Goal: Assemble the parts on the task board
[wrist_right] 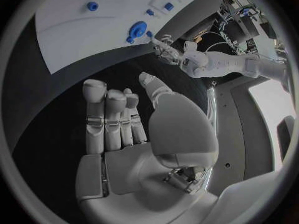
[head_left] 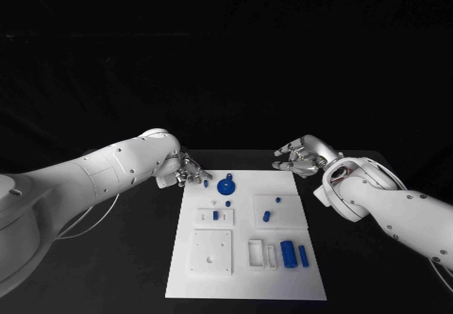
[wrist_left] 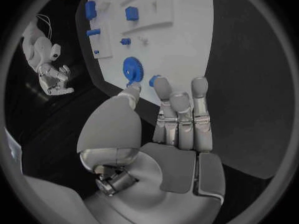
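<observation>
The white task board (head_left: 245, 275) lies in the middle of the black table. A blue gear (head_left: 226, 187) sits near its far edge, with a small blue peg (head_left: 206, 184) standing just left of it. My left hand (head_left: 189, 173) hovers at the board's far left corner, fingers stretched out and apart, fingertips close to the peg (wrist_left: 154, 79) and gear (wrist_left: 132, 70), holding nothing. My right hand (head_left: 302, 159) is over the table beyond the board's far right corner, fingers loosely spread and empty (wrist_right: 124, 129).
More blue parts lie on the board: two small ones (head_left: 215, 214) by a left block, a short pin (head_left: 267, 215) on the right block, and two long bars (head_left: 289, 254) near the right edge. A white plate (head_left: 211, 251) sits front left.
</observation>
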Controlling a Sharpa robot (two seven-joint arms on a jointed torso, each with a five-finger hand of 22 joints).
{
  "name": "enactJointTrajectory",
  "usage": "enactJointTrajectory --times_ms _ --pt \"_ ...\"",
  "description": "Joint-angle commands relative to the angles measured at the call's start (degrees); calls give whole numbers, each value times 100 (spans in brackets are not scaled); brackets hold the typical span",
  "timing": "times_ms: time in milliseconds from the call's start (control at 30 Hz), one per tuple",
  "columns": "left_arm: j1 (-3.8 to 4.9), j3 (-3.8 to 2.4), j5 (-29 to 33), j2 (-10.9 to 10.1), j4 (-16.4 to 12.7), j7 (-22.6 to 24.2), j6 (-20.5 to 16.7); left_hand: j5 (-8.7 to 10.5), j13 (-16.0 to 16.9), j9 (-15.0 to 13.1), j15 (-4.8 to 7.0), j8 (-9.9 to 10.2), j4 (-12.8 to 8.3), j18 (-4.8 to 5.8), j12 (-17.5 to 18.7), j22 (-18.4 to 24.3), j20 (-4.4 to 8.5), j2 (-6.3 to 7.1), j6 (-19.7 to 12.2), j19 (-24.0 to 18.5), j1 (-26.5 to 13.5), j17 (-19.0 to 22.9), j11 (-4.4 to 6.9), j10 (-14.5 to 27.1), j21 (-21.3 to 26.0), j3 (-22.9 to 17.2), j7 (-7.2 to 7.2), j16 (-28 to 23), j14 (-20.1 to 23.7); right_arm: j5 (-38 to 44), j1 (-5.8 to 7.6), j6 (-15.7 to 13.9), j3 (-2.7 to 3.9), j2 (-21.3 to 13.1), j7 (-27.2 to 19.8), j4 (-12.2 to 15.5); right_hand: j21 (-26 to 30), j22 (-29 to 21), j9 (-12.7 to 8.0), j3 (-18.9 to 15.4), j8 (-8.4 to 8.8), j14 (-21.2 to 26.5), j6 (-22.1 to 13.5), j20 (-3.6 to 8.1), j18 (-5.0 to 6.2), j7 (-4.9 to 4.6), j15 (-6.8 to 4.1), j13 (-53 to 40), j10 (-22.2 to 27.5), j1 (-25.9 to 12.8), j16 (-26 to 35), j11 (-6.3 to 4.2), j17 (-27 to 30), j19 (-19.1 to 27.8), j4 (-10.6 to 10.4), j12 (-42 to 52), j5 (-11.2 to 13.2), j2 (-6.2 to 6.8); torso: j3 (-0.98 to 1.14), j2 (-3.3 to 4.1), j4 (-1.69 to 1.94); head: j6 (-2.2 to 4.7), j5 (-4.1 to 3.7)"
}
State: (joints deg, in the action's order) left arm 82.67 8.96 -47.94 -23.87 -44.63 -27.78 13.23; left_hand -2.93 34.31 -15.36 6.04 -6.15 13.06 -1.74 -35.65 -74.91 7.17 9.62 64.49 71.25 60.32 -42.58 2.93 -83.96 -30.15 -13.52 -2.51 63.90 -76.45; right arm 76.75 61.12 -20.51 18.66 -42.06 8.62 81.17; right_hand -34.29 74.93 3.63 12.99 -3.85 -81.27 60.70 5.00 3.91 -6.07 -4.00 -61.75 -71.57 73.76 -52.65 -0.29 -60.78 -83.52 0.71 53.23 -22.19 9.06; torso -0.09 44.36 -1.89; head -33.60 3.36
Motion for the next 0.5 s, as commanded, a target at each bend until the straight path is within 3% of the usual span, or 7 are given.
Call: enactJointTrajectory --times_ms 33,167,500 --pt "-4 -3 34 24 12 66 179 12 10 -8 -11 -20 -62 -25 -29 -108 -13 -105 24 -13 -18 5 -20 -39 13 -9 11 29 41 52 0 19 5 8 -19 12 13 420 -8 2 31 28 -36 -8 97 0 9 6 21 -37 14 5 3 -24 -28 -8 -19 -7 -2 7 9 3 -9" --pt "-13 -3 44 38 25 77 216 11 -7 -33 -17 -31 -385 -40 -51 -105 -26 -280 28 -19 -166 44 -23 -40 -9 30 14 74 42 54 0 18 6 15 -18 12 13 420 -8 2 31 28 -36 -8 97 0 9 6 21 -37 14 5 3 -24 -28 -8 -19 -7 -6 11 13 5 -15" --pt "-49 -2 93 100 92 106 228 8 -12 -42 -24 -33 -616 -45 -76 -107 -35 -488 22 -25 -178 69 -28 -34 -21 130 10 100 51 56 1 16 8 30 -16 17 13 420 -8 2 31 28 -36 -8 97 0 9 6 21 -37 14 5 3 -24 -28 -8 -19 -7 -9 26 13 18 -29"
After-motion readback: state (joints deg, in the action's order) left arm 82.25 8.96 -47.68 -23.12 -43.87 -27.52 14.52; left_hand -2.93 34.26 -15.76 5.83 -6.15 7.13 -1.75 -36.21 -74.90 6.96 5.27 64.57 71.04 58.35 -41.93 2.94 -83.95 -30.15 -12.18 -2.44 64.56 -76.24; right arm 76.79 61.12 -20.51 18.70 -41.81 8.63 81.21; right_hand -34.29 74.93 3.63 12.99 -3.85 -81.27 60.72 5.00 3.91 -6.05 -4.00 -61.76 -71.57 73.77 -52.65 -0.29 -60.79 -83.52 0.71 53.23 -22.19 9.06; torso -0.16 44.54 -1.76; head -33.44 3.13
